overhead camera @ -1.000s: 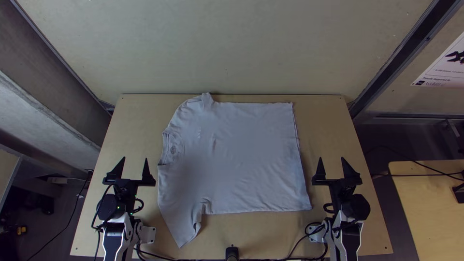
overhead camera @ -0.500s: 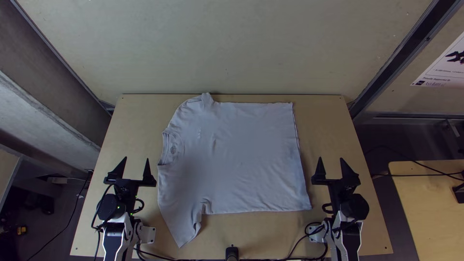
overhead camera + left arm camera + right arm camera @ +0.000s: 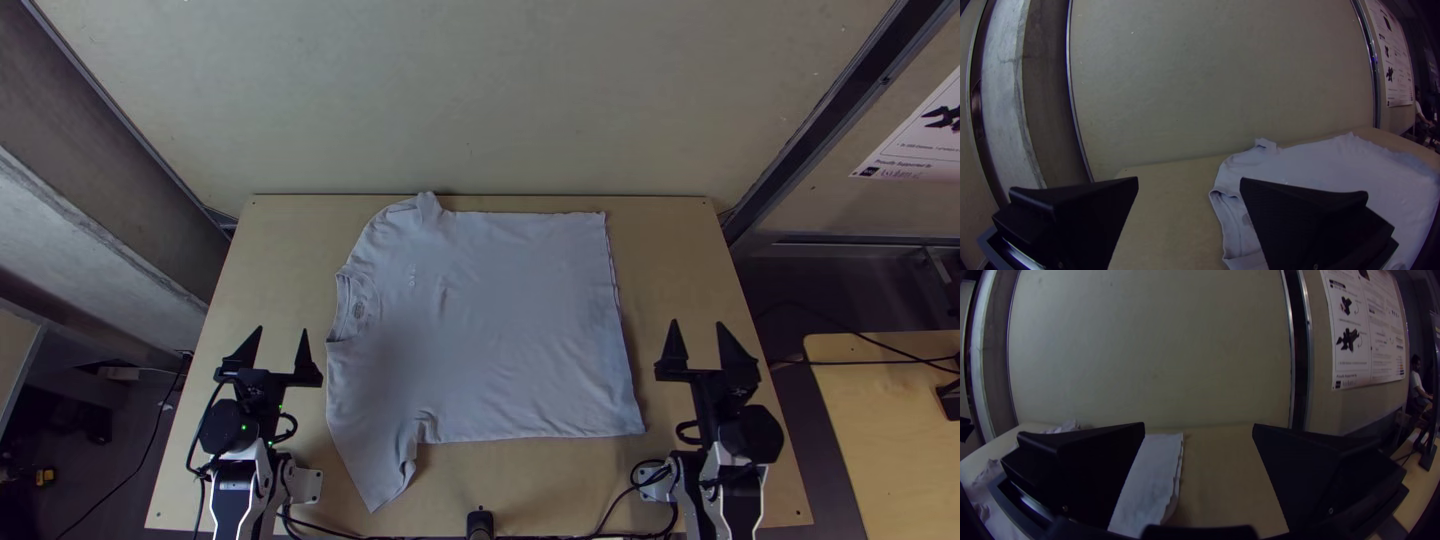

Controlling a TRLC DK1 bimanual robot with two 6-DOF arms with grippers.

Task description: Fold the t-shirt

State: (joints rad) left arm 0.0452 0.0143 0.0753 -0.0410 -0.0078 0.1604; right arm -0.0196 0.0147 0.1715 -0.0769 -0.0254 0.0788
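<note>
1. White, thin-looking cloth: the t-shirt [image 3: 500, 330] lies spread on the desk [image 3: 690, 240] in the top view, whose clock face I use throughout, centred on the shirt. Its collar [image 3: 343, 305] points to nine o'clock, its hem [image 3: 622, 345] to three.
2. One sleeve [image 3: 385, 478] sticks out at seven o'clock, puckered where it joins the body; at eleven o'clock the cloth by the shoulder is rumpled into a small raised tuft [image 3: 428, 205]. The body is nearly flat, with light creases and no fold across it.
3. The left tool [image 3: 282, 329] stands at nine o'clock, wide apart and holding nothing, short of the collar. The right tool [image 3: 697, 322] is at three o'clock, also wide and bare, beyond the hem. Neither touches the cloth.
4. Folding looks barely begun, if at all; the likely step is getting both tools to a first grip.
5. I'd expect the fabric to be light, soft and limp, so it should droop between grips and drag easily.
6. Good holds would be the sleeve at seven o'clock and the hem corner at four, pinched low and lifted together. A shallow pinch could slip off, or push up wrinkles instead.
</note>
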